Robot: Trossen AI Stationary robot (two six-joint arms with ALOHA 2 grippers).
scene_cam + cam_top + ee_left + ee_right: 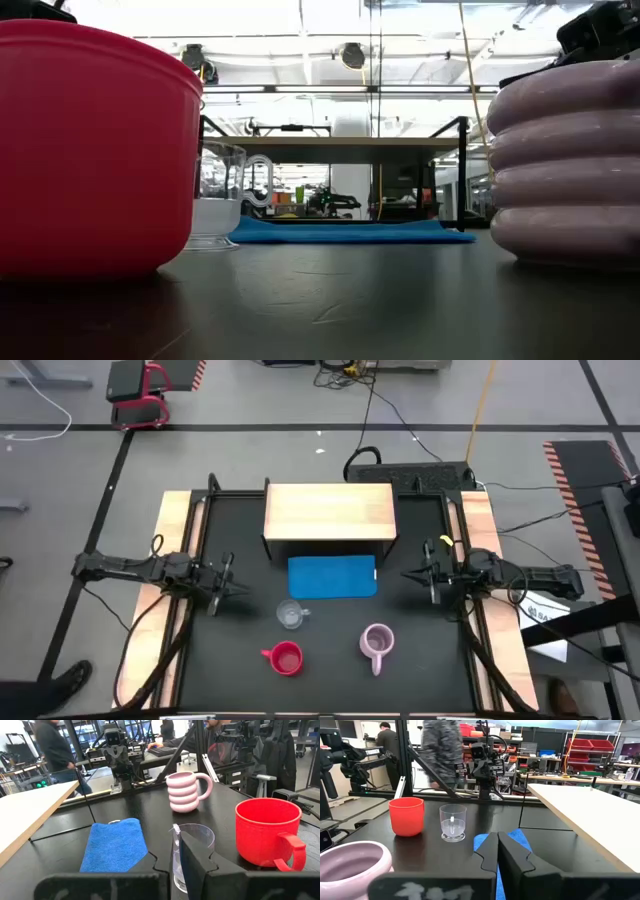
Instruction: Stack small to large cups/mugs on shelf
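Observation:
Three cups stand upright on their bases on the black table. The clear glass cup [291, 616] is near the middle, the red mug [285, 658] is nearer the front edge, and the ribbed lilac mug [377, 643] is to their right. The wooden shelf [330, 515] stands at the far side, with nothing on its top. My left gripper [243, 588] hovers at the table's left, shut and pointing toward the cups; the glass cup [192, 855] is just beyond its fingers. My right gripper [405, 573] is shut at the table's right, level with the mat, with nothing in it.
A flat blue mat [333, 576] lies on the table just in front of the shelf. Light wooden strips [172, 540] run along the table's left and right sides under the arms. People move in the room beyond the table [440, 750].

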